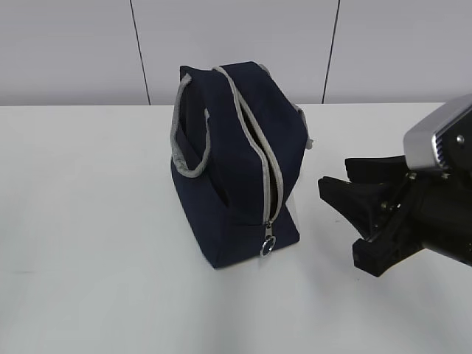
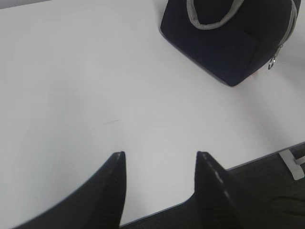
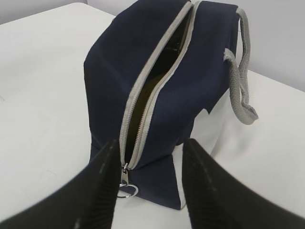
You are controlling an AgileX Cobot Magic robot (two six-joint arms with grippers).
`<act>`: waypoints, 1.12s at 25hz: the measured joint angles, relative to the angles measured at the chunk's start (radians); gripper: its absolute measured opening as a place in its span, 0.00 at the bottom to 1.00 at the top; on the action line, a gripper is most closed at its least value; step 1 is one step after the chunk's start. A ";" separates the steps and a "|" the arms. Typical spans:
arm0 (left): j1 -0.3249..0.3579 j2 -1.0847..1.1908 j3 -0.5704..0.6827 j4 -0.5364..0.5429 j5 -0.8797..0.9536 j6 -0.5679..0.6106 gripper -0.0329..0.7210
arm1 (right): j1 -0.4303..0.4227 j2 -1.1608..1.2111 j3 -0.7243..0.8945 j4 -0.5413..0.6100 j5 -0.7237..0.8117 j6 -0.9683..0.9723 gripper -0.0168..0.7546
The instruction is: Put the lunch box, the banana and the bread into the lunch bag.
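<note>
Jaws of the right gripper (image 3: 148, 157) stand wide just before the slightly gaping grey zipper (image 3: 143, 107) of the boxy navy-blue fabric lunch bag (image 1: 236, 166); the left gripper (image 2: 159, 164), also spread, hovers near the white table's (image 2: 71, 86) front edge.

A plain lab-style test space is showing itself: a bare white table (image 1: 88, 221) is standing against a pale panelled wall (image 1: 236, 44) with dark vertical seams.
</note>
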 joint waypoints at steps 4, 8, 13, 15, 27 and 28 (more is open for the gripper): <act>0.000 0.000 0.000 0.000 0.000 0.000 0.51 | 0.000 0.000 0.000 0.000 0.000 0.000 0.46; 0.000 0.000 0.000 0.000 0.000 0.000 0.51 | 0.000 0.000 0.000 0.000 0.000 0.000 0.46; 0.000 0.000 0.000 0.000 0.000 0.000 0.51 | 0.000 0.000 0.000 0.000 0.000 0.000 0.46; 0.000 0.000 0.000 0.000 0.000 0.000 0.51 | 0.000 0.000 0.000 0.000 0.000 0.000 0.46; 0.000 0.000 0.000 0.000 0.000 0.000 0.51 | 0.000 0.000 0.000 0.000 0.000 0.002 0.46; 0.000 0.000 0.000 0.000 0.000 0.000 0.51 | 0.000 0.000 0.000 0.000 0.000 0.002 0.46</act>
